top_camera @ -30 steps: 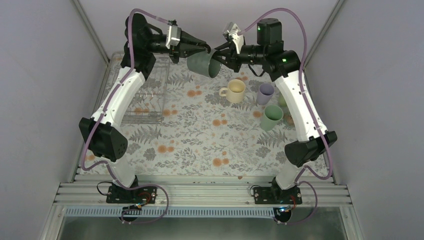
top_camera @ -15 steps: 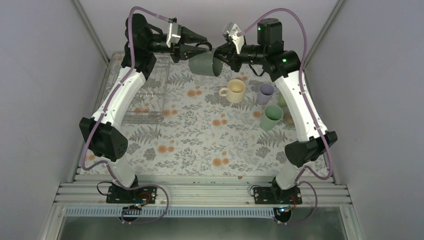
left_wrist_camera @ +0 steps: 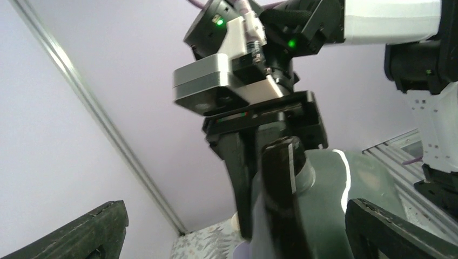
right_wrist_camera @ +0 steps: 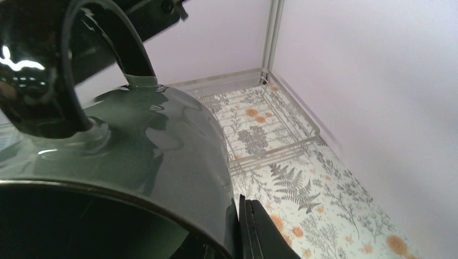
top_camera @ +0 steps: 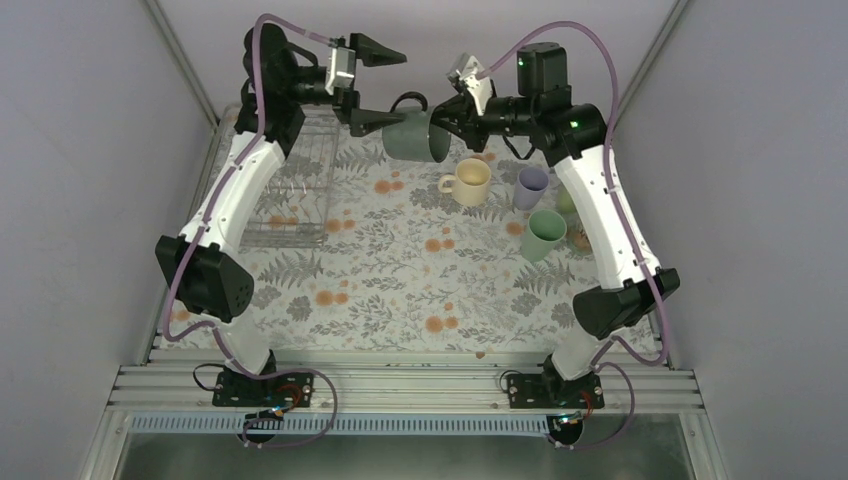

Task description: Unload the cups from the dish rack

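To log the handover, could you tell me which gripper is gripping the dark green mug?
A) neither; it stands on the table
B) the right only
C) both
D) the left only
B: the right gripper pinches the dark green mug by its rim, while the left gripper has its jaws spread wide.

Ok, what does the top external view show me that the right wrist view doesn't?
Only top external: the cream-yellow mug, lilac tumbler and mint-green tumbler standing on the floral table cover, and the left gripper with its jaws spread wide beside the dark green mug.
Only right wrist: the right gripper up close, clamped on that mug's rim.
Both: the dark green mug held off the table, the dish rack and the floral table cover.
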